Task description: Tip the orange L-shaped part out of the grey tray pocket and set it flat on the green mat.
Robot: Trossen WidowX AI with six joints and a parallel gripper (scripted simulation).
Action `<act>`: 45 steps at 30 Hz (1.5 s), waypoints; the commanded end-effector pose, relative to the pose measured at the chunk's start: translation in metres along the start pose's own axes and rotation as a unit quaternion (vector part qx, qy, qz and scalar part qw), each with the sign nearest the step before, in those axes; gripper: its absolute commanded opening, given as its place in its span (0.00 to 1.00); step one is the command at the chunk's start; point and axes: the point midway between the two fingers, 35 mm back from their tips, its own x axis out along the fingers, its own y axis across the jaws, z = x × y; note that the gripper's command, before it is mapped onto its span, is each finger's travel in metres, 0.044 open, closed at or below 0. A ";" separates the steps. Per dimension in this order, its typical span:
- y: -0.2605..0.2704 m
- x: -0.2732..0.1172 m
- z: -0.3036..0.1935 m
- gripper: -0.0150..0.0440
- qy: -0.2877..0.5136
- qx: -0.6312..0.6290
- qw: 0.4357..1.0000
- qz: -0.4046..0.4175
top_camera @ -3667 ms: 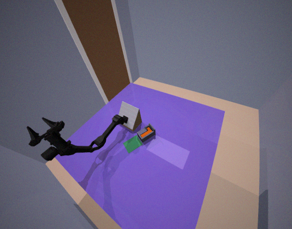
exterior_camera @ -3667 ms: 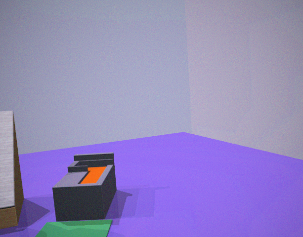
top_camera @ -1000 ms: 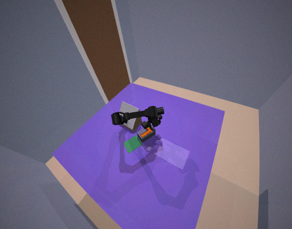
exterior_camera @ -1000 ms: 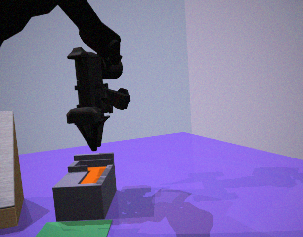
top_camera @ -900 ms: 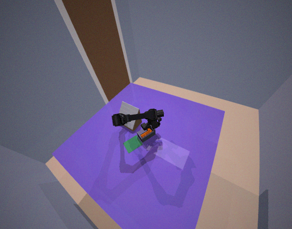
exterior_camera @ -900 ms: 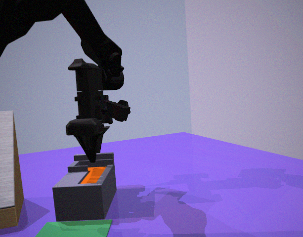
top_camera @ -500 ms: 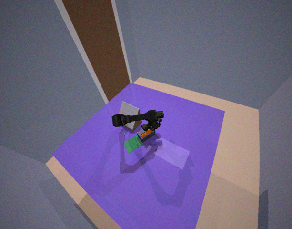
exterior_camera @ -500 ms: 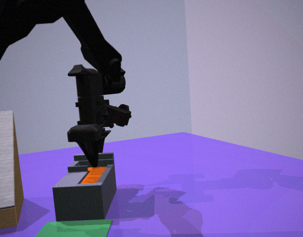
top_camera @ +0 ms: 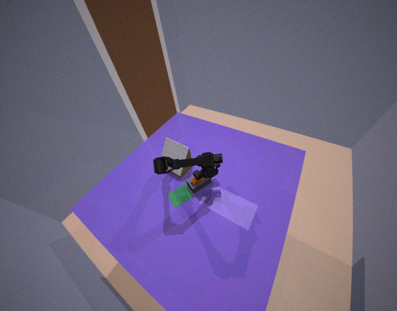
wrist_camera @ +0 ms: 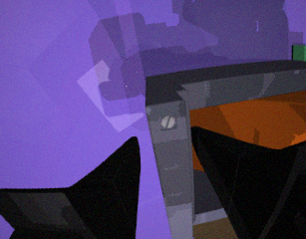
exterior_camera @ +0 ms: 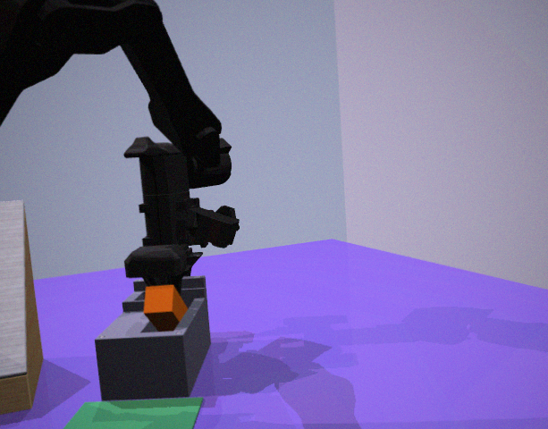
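The orange L-shaped part is being held tilted in the pocket of the grey tray: in the exterior view its near end is standing clear above the tray's top face, while its far end is being pressed down inside the pocket beneath the gripper. The gripper is being kept part-way apart with nothing between the fingers; one finger is seen inside the pocket against the orange surface and the other outside the tray wall, so the tray's end wall is being straddled. The actual contact point is hidden by the gripper body.

The pressing step is judged to be under way and largely achieved, since the free end is already exposed. The pinch, the lift and the placement are not yet done.

The part is judged to be rigid and light, as it is pivoting as one piece without bending. Its faces appear smooth and flat, so slipping is considered possible if it is gripped near an edge. The raised near end is recommended as the hold, with the fingers closed across its two side faces, squarely and well down from the tip.

A risk is noted that the part may drop back flush once the pressure is released.

The green mat is lying just beside the tray, on its near side.
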 end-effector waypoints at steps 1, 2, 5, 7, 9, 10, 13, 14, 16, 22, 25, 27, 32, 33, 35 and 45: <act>-0.004 0.006 -0.003 0.56 0.001 -0.007 1.000 -0.009; -0.004 0.006 -0.003 0.56 0.001 -0.007 1.000 -0.009; -0.004 0.006 -0.003 0.56 0.001 -0.007 1.000 -0.009; -0.004 0.006 -0.003 0.56 0.001 -0.007 1.000 -0.009; -0.004 0.006 -0.003 0.56 0.001 -0.007 1.000 -0.009; -0.004 0.006 -0.003 0.56 0.001 -0.007 1.000 -0.009; -0.004 0.006 -0.003 0.56 0.001 -0.007 1.000 -0.009; -0.004 0.006 -0.003 0.56 0.001 -0.007 1.000 -0.009; -0.004 0.006 -0.003 0.56 0.001 -0.007 1.000 -0.009; -0.001 0.004 -0.001 0.56 0.001 -0.001 1.000 -0.002; 0.000 0.004 -0.001 0.56 0.001 -0.001 1.000 -0.002; 0.001 0.002 -0.001 0.56 0.001 -0.002 1.000 -0.003; 0.008 -0.007 -0.003 0.56 0.001 -0.006 1.000 -0.007; 0.009 -0.008 -0.003 0.56 0.001 -0.007 1.000 -0.008; 0.009 -0.011 -0.002 0.56 0.001 -0.007 1.000 -0.008; -0.001 -0.104 -0.003 0.56 0.003 -0.008 1.000 -0.007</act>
